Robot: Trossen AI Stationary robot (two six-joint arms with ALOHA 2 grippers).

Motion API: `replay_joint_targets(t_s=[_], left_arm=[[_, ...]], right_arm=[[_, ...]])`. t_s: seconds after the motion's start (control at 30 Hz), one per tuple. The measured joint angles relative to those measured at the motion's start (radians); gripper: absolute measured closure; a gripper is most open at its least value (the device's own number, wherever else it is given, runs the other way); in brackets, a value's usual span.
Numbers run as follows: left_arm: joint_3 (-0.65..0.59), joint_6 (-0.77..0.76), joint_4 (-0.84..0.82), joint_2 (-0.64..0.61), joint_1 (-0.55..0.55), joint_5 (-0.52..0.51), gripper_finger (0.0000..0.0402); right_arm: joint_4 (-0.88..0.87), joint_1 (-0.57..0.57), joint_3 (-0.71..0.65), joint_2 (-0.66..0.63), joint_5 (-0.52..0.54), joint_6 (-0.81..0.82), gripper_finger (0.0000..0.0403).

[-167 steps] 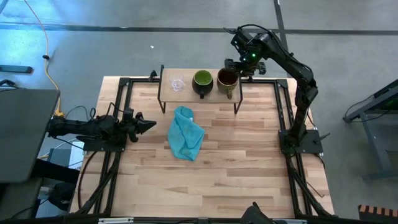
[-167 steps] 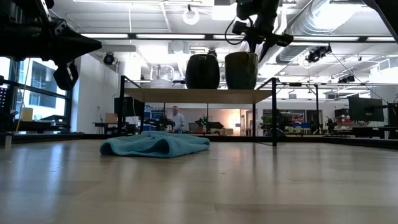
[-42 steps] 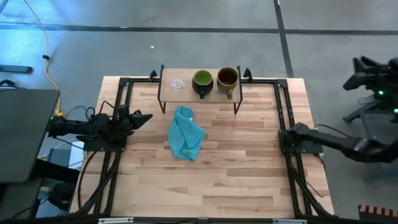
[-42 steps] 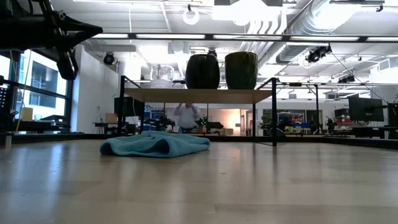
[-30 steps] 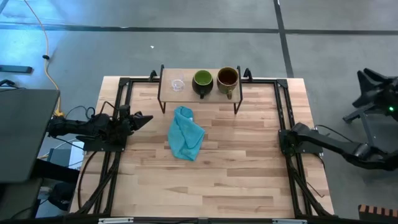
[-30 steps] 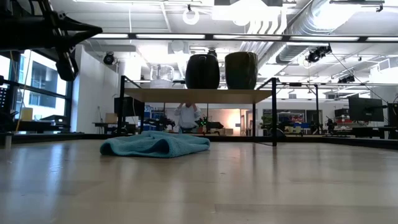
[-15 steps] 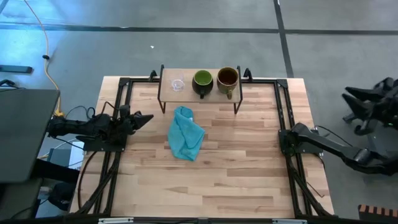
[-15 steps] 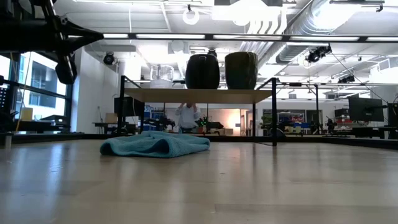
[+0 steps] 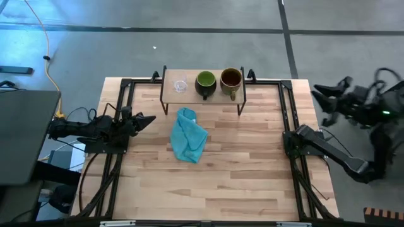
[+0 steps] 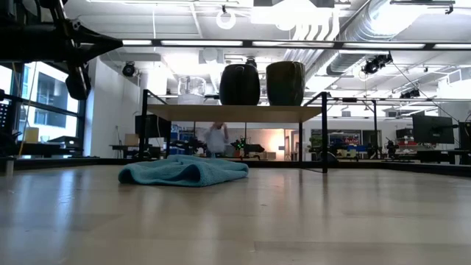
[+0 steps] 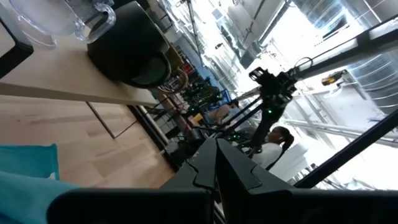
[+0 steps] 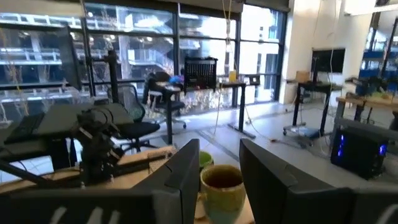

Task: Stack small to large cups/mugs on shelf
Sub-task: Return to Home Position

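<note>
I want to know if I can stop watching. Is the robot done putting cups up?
Nearly. The glass cup, green mug and brown mug stand in a row on the shelf, small to big. Nothing is held: the right tool is open beside the table, the left tool waits shut. Probably only parking remains.

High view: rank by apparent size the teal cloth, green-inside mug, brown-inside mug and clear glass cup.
1. Teal cloth, clearly largest.
2-3. Brown-inside mug and green-inside mug: nearly alike, brown perhaps slightly bigger; not ranking them.
4. Clear glass cup, smallest.
</note>
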State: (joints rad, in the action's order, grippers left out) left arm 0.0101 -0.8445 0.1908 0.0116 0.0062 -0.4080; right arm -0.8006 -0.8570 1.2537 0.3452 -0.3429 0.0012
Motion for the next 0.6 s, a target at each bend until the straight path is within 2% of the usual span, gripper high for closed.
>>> replay_joint_targets(t_s=[0.23,0.37,0.6], left_arm=[[0.000,0.007,0.000,0.000,0.000,0.001,0.0401],[0.000,0.009,0.000,0.000,0.000,0.004,0.0401],[0.000,0.004,-0.017,0.000,0.000,0.004,0.0401]], right_arm=[[0.108,0.000,-0.285,-0.066,0.136,0.022,0.0297],[0.226,0.000,-0.423,-0.125,0.202,0.047,0.0297],[0.381,0.000,-0.594,-0.206,0.284,0.097,0.0297]])
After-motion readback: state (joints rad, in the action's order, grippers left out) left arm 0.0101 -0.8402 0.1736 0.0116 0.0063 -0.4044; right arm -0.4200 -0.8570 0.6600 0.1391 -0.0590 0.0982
